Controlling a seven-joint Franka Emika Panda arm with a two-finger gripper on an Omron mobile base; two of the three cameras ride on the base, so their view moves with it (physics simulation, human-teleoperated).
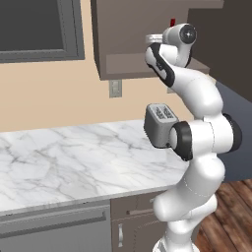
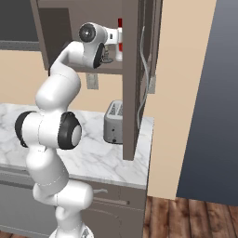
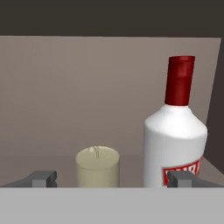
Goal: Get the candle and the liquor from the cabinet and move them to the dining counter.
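A: Gripper wide open, empty, inside the cabinet. Candle dead ahead between the tips; liquor at 3 o'clock, just beside it.

B: Ease forward, stay centred on the candle, keep the right tip off the bottle.

A: Candle: pale, stubby. Liquor: white, red cap, taller.

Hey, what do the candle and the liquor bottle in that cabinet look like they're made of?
The candle looks like matte, pale olive-beige wax, with a small wick on top. The liquor looks like glossy white glass or plastic, judging by its soft sheen, with a smooth red cap and red label.
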